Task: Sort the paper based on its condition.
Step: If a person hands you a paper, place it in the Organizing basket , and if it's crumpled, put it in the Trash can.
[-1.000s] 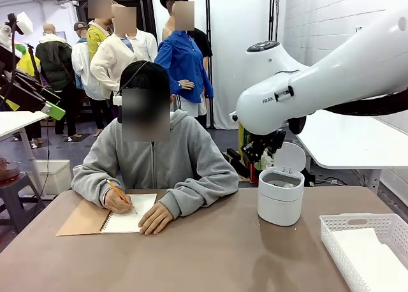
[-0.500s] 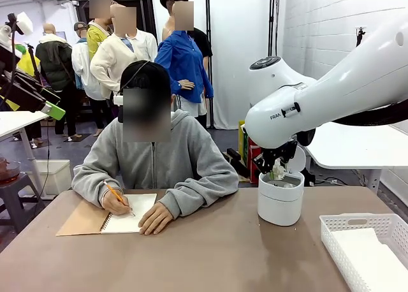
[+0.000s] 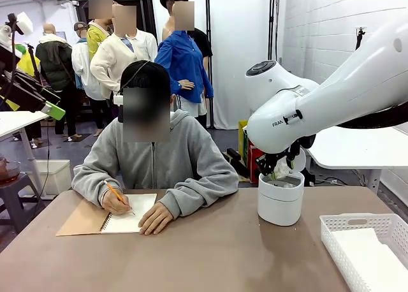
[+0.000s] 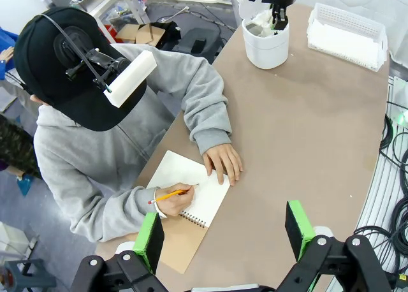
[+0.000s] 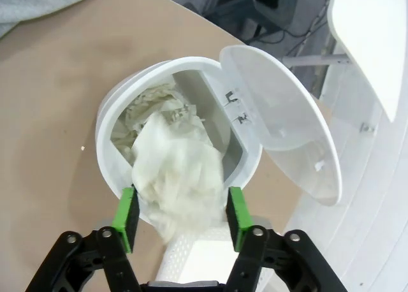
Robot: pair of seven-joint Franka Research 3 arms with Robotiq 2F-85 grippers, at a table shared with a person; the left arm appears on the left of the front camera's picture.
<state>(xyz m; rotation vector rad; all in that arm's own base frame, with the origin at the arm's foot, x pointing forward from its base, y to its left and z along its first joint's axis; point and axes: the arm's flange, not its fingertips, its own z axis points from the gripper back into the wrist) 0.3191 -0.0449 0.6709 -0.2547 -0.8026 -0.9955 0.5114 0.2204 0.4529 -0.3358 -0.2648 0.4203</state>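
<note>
Right tool [image 5: 180, 201]: green pads stand on either side of the crumpled wad [image 5: 178, 177], touching it or nearly so. I cannot tell whether they are clamped on it or have let go.
Wad position: between the pads, directly above the open mouth of the white bin [image 5: 105, 129]. More crumpled paper lies inside.
Bin: stands on the desk [image 3: 210, 254] with its lid [image 5: 280, 126] flipped up and back.
Step in hand: I judge this to be the drop, with the crumpled piece going into the bin.
Next move: I want the pads clearly apart so the wad falls inside the rim. From the wrist camera its lower part seems to hang over the near edge, so a snag there is the risk. After that I lift straight up, clear of the lid.
Right arm pose: it reaches in from the right with the wrist pointing down. In the front camera the tool sits just above the bin's rim.
Left tool [image 4: 224, 234]: pads wide apart with nothing between them, held high over the desk above a person writing in a notebook [image 4: 191, 196].
Flat sheets [image 3: 376, 260]: they lie in the lattice basket [image 3: 357, 220] at the desk's right near corner.
</note>
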